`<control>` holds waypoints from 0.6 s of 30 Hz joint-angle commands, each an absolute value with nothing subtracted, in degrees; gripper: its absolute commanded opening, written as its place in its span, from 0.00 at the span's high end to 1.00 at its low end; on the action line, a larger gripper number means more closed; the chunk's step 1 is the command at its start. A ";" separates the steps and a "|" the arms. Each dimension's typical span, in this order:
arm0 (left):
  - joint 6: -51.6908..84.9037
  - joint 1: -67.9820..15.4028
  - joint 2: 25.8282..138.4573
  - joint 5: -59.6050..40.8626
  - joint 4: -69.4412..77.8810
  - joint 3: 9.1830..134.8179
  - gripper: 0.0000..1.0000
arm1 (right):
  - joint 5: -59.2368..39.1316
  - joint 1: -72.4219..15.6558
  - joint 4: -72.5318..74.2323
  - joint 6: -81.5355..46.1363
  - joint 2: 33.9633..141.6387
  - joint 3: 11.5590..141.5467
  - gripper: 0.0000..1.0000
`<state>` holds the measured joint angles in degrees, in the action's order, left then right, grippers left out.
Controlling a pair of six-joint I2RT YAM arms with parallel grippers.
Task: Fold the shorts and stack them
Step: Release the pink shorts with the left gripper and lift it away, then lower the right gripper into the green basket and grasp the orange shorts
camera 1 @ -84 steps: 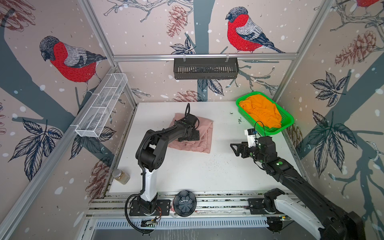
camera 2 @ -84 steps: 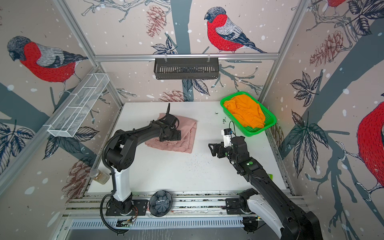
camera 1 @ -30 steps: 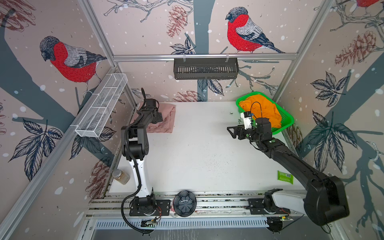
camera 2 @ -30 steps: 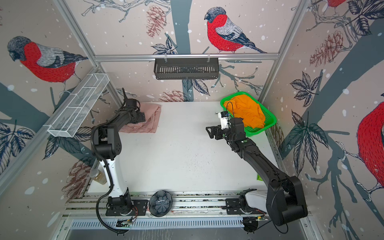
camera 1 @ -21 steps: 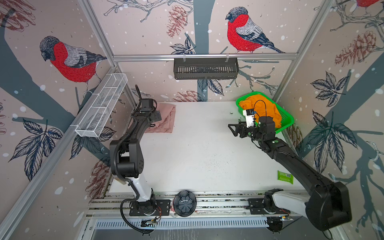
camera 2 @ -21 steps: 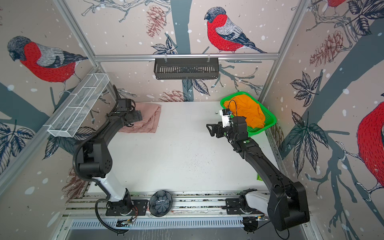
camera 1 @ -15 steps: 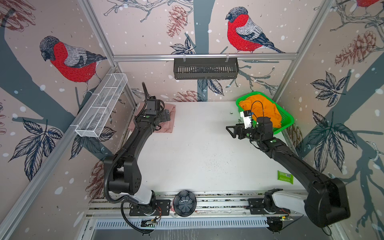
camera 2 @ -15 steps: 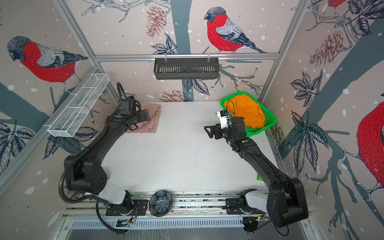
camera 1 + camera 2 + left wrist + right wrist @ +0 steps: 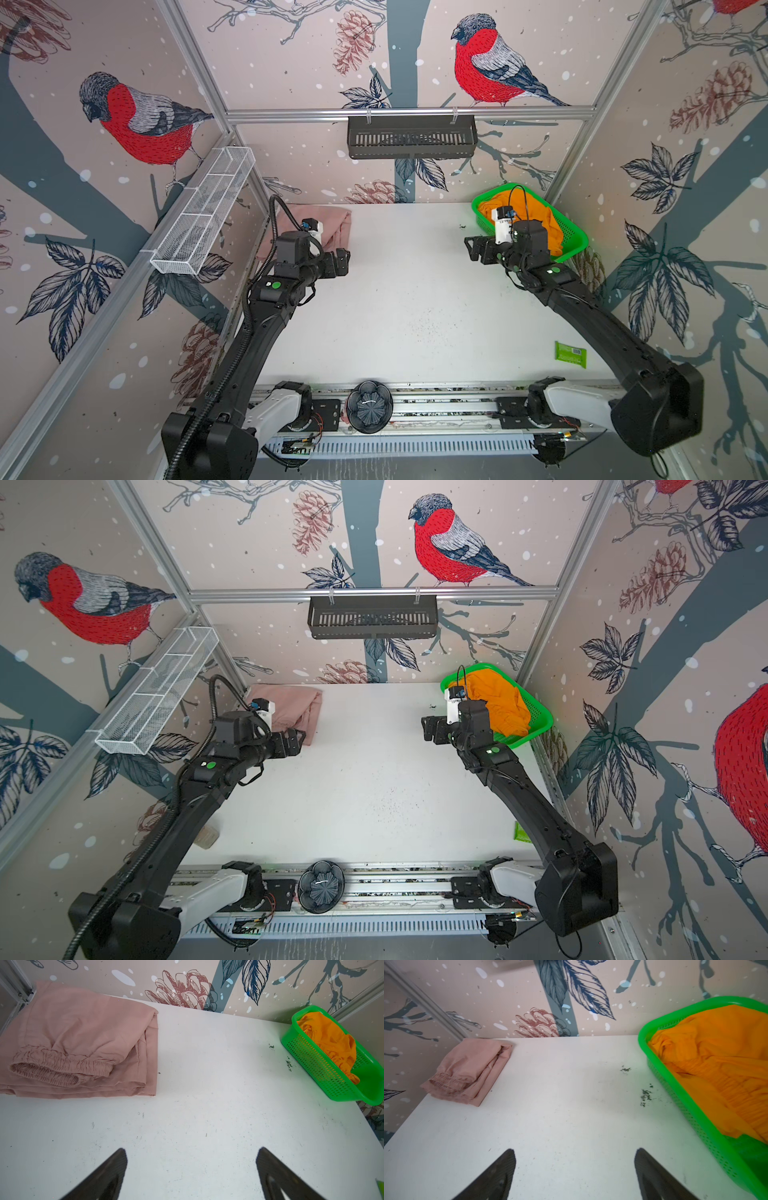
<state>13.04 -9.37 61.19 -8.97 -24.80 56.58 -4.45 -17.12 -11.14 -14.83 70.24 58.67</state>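
Pink shorts [image 9: 330, 224] done, folded at the bench's [image 9: 415, 316] far-left corner. Orange shorts [image 9: 540, 216] sit bunched in the basket [image 9: 577, 252], far-right corner. Left gripper [image 9: 341, 262] and right gripper [image 9: 471, 250] both gape wide, empty. Next, I reckon, the right one reaches in and pulls the orange pair out.

No legible txt, nos. or brand names anywhere. Closest candidate: a green packet [image 9: 570, 354] lying on the table [image 9: 415, 299], well toward the front edge from the green basket [image 9: 575, 247]. It has a pale patch w/ dark marks, poss. a barcode + print, too small to read in a top view. The white camera unit [image 9: 502, 226] on the arm just beside the basket shows tiny dark marks on its face, also unreadable. Both wrist views: nothing readable on basket mesh or table.
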 commanded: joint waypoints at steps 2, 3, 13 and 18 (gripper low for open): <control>10.16 -9.28 59.46 -9.60 -23.32 52.67 0.03 | 4.88 -13.40 -14.75 -15.04 73.82 63.36 0.09; 10.25 -9.23 58.80 -9.49 -21.47 51.01 0.03 | 5.00 -12.22 -14.93 -15.04 75.37 64.76 0.09; 14.82 -8.26 57.10 -17.91 -15.57 46.72 0.03 | 4.83 2.12 -15.99 -14.96 98.25 83.92 0.07; 14.49 -7.34 56.26 -15.23 -15.78 46.22 0.03 | 3.63 5.87 -21.58 -13.92 112.89 95.51 0.08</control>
<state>13.61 -7.99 56.80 -14.94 -19.35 46.70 3.90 5.41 -17.43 -14.87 108.92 92.38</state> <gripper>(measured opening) 0.970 0.924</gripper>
